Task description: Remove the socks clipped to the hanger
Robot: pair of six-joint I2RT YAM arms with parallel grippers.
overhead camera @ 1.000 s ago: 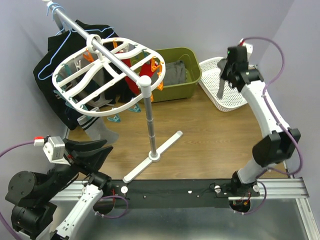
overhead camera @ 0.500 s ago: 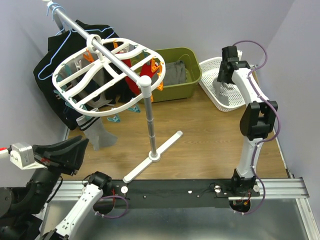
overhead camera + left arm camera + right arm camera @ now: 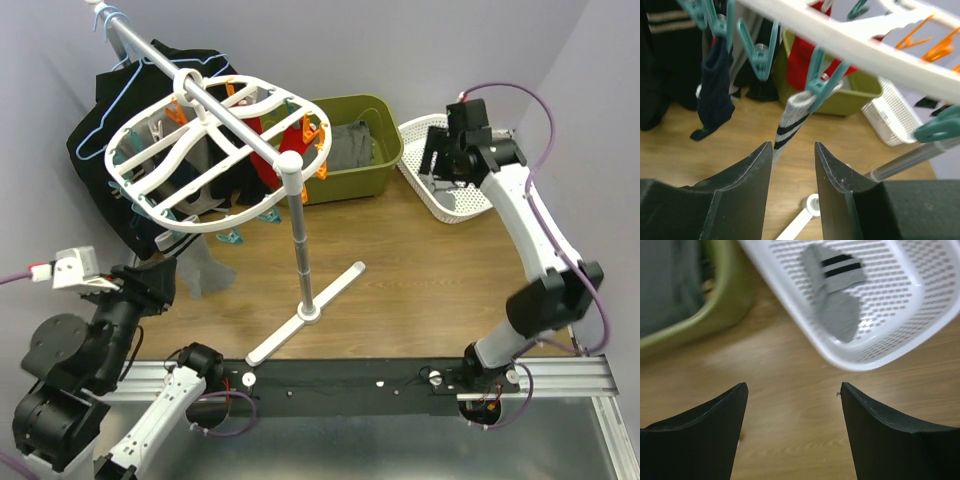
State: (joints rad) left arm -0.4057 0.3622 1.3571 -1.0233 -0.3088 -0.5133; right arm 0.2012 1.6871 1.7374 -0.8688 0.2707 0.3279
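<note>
Inside white basket, 1 grey sock w/ black stripes

Pale lilac walls, wooden floor, soft even light

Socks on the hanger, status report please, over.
Left tool open, lined up on a striped grey sock pegged to the hanger. Right tool open, empty, over the floor beside the white basket; one grey sock inside. Nothing blocking.

Left wrist view: grey striped sock, lower end hidden behind left gripper; hanger blurred, cut off by top and right edges.
</note>
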